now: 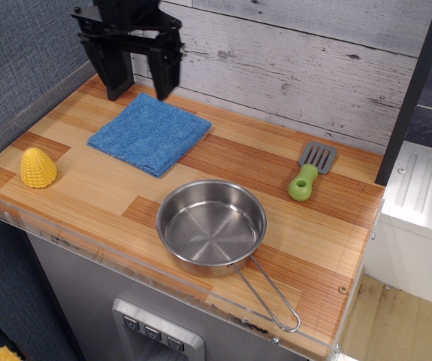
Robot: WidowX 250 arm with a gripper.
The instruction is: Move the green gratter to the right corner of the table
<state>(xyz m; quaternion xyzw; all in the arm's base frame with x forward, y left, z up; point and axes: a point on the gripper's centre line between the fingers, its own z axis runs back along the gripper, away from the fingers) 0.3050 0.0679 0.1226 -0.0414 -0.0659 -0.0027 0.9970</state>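
Note:
The green gratter (309, 172), a toy spatula with a lime-green handle and grey slotted head, lies flat on the table (95, 188) near its far right corner, head pointing away. My gripper (134, 83) hangs open and empty at the far left, above the back edge of the blue towel, well apart from the gratter.
A folded blue towel (150, 131) lies at the back left. A yellow corn cob (37, 167) sits at the left edge. A steel pan (211, 225) stands front centre, its wire handle (272, 297) reaching toward the clear front edge. A white plank wall (291, 53) runs behind.

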